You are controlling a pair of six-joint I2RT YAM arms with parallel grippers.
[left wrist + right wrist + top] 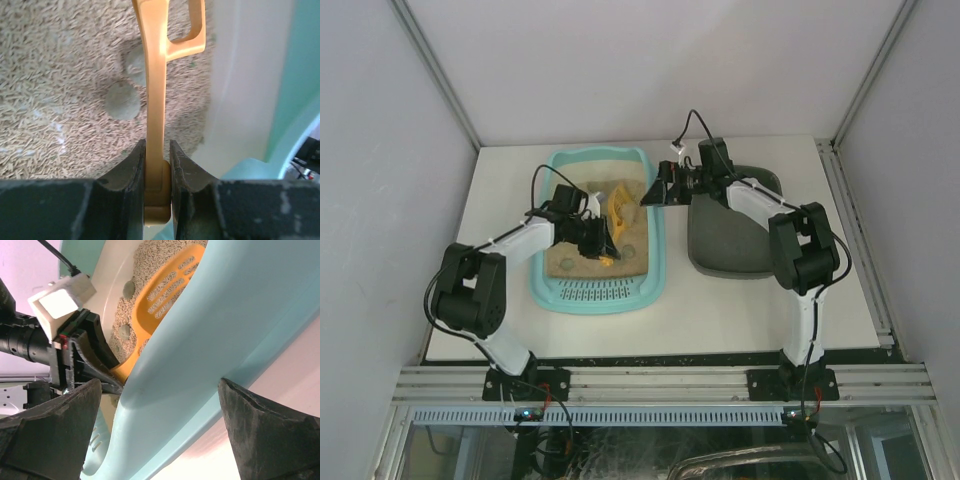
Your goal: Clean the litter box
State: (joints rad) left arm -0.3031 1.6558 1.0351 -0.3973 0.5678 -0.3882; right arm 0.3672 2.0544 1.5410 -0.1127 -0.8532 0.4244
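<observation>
1. The litter box [548, 285] lies on the white desk [720, 310], in front of the left arm. Its long side runs away from the arm bases.
2. The slotted grate [600, 292] is at the end of the box nearest to the bases. The tan sand [632, 245] fills the part behind it.
3. The left end effector [607, 243] is low inside the box, over the sand. It is closed tightly on the handle of an orange scoop [618, 205].
4. In the left wrist view the two fingers [125, 175] press the thin handle of the scoop [155, 100] from both sides. The handle points away from the camera.
5. Two round grey-green lumps [122, 100] lie on the sand just to the left of the handle, close to each other.
6. The right end effector [650, 193] is at the right long edge of the box, near its far half.
7. In the right wrist view its fingers [50, 425] stand wide open and hold nothing. The turquoise rim of the box [215, 330] passes between them.
8. The same view shows the slotted head of the scoop [165, 295] resting on the sand inside the box.
9. A dark grey tray [720, 245] sits on the desk to the right of the litter box, under the right arm.
</observation>
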